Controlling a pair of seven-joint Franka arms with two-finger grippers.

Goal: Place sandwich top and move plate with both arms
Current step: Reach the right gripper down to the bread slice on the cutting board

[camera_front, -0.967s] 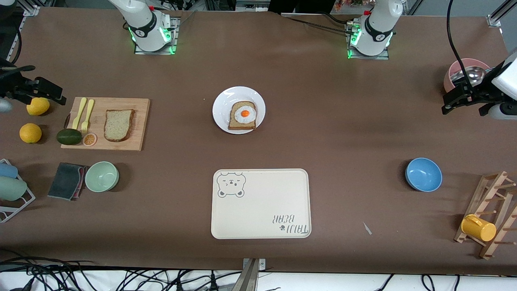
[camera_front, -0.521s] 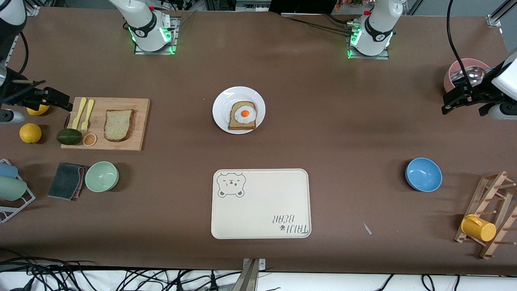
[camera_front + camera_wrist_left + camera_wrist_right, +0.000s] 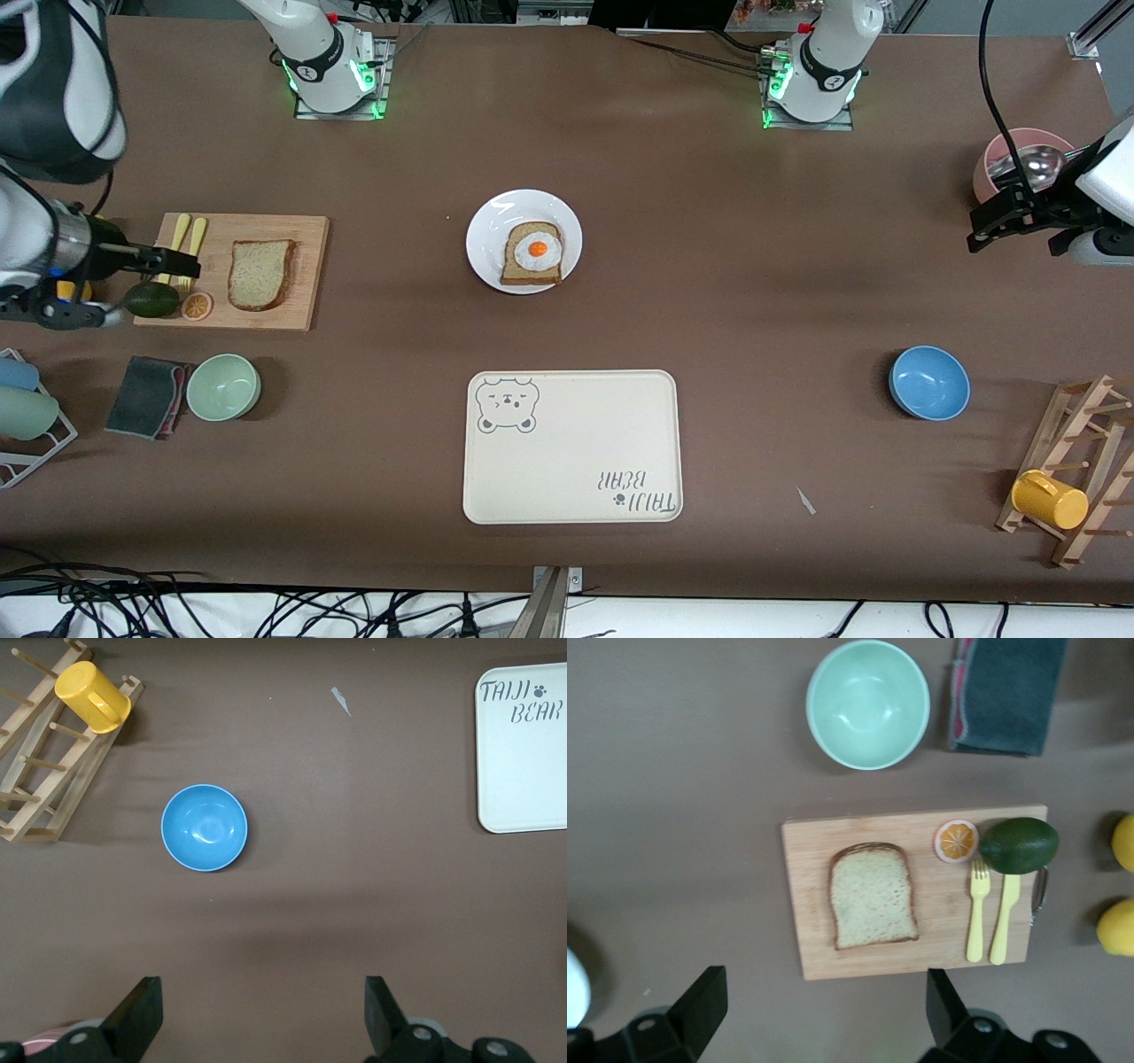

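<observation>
The sandwich top (image 3: 260, 274) lies flat on a wooden cutting board (image 3: 310, 266) toward the right arm's end of the table; in the right wrist view the sandwich top (image 3: 873, 907) is in full sight. The plate (image 3: 487, 239) sits mid-table and carries a bread slice with a fried egg (image 3: 534, 252). My right gripper (image 3: 152, 285) hangs open over the board's avocado end, holding nothing, its fingers wide apart in the right wrist view (image 3: 824, 976). My left gripper (image 3: 985, 220) waits open and empty above the left arm's end of the table (image 3: 263, 988).
On the board lie a yellow fork, a yellow knife, an avocado (image 3: 1019, 845) and an orange slice (image 3: 957, 841). Lemons (image 3: 1121, 926), a green bowl (image 3: 223, 386) and a grey cloth (image 3: 146, 396) lie around it. The bear-print tray (image 3: 576, 461), blue bowl (image 3: 928, 382), pink bowl (image 3: 997, 155) and cup rack (image 3: 1076, 470) stand elsewhere.
My right arm has swung in from the table's end toward the cutting board, its gripper now over the avocado, fork and knife. The left arm has not moved.
</observation>
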